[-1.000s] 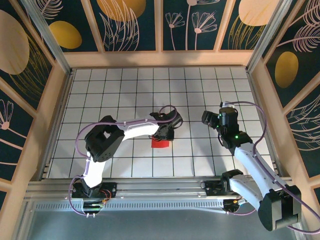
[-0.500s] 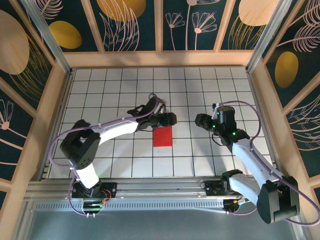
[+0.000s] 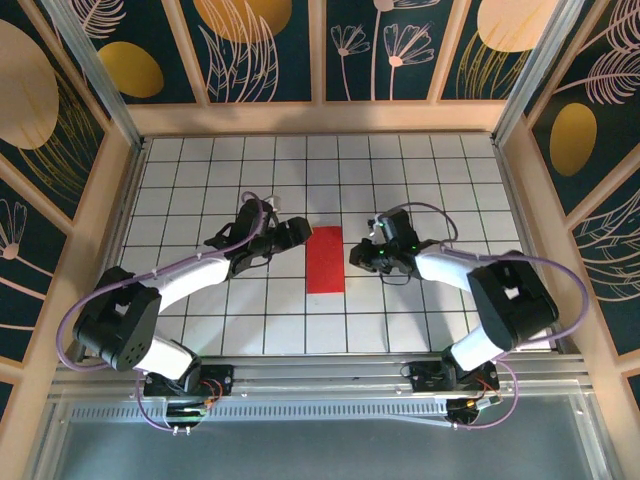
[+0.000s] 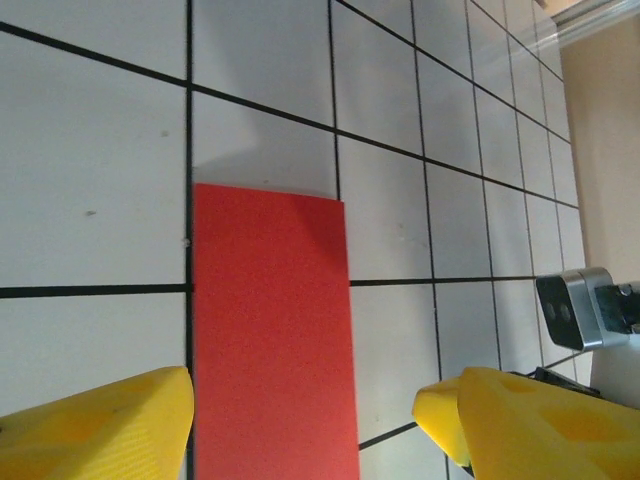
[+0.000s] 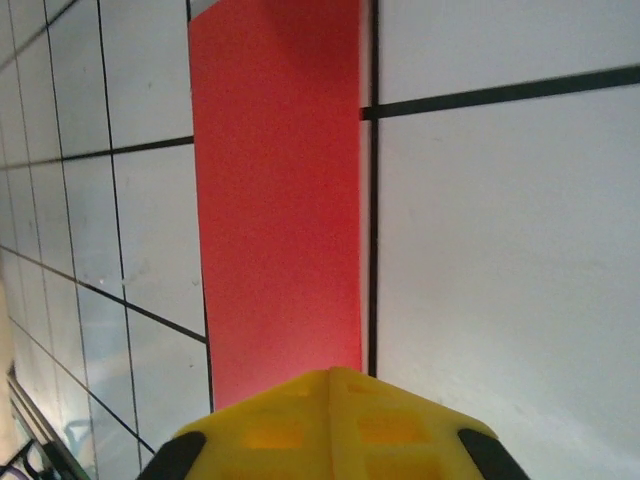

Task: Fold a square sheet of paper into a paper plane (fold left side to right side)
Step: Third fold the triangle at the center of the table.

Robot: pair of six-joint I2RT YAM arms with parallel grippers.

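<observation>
- Since a second ago the left tool [image 3: 298, 232] has come off the red paper [image 3: 325, 260] and drawn back to its left. Then it covered most of the sheet and only a small red patch showed. Now the whole strip is in view.
- Right tool [image 3: 357, 254] has swung in from well out on the right to just beside the paper's right long edge, with its arm now bent sharply at the elbow.
- Paper's near short edge lies on the same spot of the bench [image 3: 200, 170] as half a second ago.
- Paper: folded to a narrow rectangle, flat on the white gridded bench near its middle. Long sides run away from the arm bases, and it lies between the two tools.
- Left wrist view: the paper's [image 4: 270, 340] left long edge follows a black grid line, and a faint grey shadow lies past its far short edge.
- Left tool [image 4: 303, 400]: yellow fingers [image 4: 100, 425] spread wide, one to either side of the strip, gripping nothing.
- Right wrist view: right tool [image 5: 330, 395] has its yellow fingers pressed together into one wedge, pinching nothing. The tip covers the near short edge of the paper [image 5: 275, 200]; cannot tell whether it touches.
- Same view: the paper's right long edge runs just beside a black grid line.
- Purple cables [image 3: 70, 330] loop along both arms.
</observation>
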